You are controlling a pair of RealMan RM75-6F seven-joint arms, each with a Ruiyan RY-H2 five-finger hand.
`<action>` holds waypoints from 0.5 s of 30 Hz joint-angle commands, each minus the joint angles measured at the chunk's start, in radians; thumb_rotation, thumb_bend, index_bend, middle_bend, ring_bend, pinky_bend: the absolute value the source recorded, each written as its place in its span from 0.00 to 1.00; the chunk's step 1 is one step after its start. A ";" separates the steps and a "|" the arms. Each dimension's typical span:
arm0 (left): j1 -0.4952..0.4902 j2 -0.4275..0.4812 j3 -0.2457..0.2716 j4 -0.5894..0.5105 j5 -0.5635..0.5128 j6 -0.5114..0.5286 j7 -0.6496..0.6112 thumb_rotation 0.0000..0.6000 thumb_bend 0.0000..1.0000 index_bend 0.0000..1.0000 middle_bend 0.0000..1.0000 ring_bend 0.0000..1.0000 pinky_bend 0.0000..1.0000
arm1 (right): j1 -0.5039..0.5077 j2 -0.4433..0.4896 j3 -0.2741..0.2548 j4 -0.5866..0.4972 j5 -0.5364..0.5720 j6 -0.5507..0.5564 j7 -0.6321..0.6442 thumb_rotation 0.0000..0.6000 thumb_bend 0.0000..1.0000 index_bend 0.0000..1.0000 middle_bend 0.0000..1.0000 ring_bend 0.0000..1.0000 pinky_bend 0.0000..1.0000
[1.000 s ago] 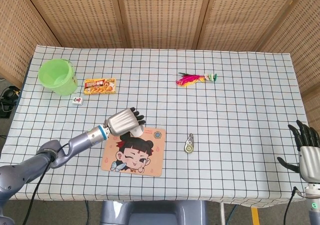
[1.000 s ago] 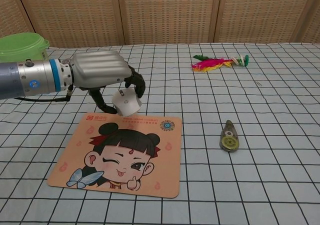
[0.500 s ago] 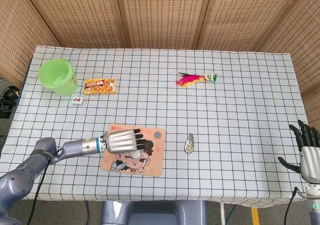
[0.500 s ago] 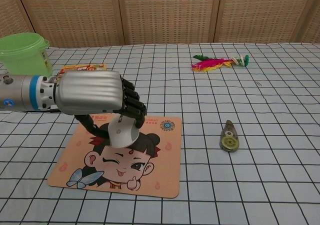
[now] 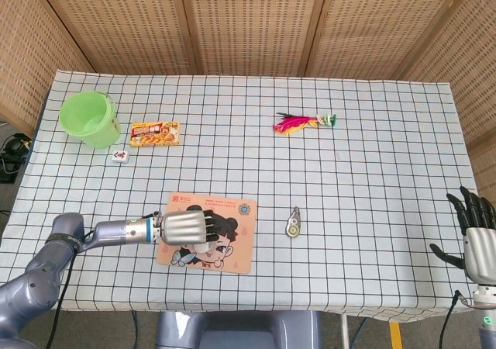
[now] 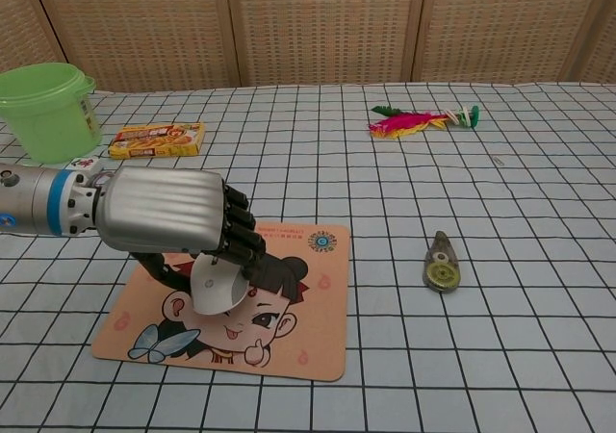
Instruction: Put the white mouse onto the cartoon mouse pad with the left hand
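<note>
My left hand (image 6: 168, 212) grips the white mouse (image 6: 218, 284) from above, its dark fingers curled over the mouse's top. The mouse hangs low over the cartoon mouse pad (image 6: 289, 342), above the drawn girl's face; whether it touches the pad I cannot tell. In the head view the left hand (image 5: 186, 226) covers the pad's (image 5: 236, 252) left middle, and the mouse is mostly hidden beneath it. My right hand (image 5: 477, 239) stays at the table's far right edge, fingers spread, holding nothing.
A correction-tape dispenser (image 6: 442, 265) lies right of the pad. A green bucket (image 6: 48, 109), a yellow snack box (image 6: 157, 139) and a small tile (image 5: 120, 156) sit at the back left. A feather shuttlecock (image 6: 416, 121) lies at the back right.
The left hand carried the mouse from the pad's back edge toward me and lower, now over the drawn face. The right hand has not moved.
</note>
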 commanded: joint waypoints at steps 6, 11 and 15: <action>-0.004 -0.015 0.015 0.027 0.001 -0.011 0.017 1.00 0.46 0.63 0.36 0.28 0.34 | -0.001 0.001 -0.001 0.000 0.000 0.000 0.003 1.00 0.08 0.15 0.00 0.00 0.00; -0.004 -0.013 0.015 0.019 -0.012 -0.022 0.021 1.00 0.38 0.43 0.17 0.07 0.19 | -0.001 0.000 -0.001 0.000 -0.005 0.004 0.002 1.00 0.08 0.15 0.00 0.00 0.00; -0.005 -0.005 0.019 0.008 -0.015 -0.027 0.033 1.00 0.34 0.33 0.04 0.01 0.14 | -0.002 0.000 -0.001 0.001 -0.005 0.006 0.003 1.00 0.08 0.15 0.00 0.00 0.00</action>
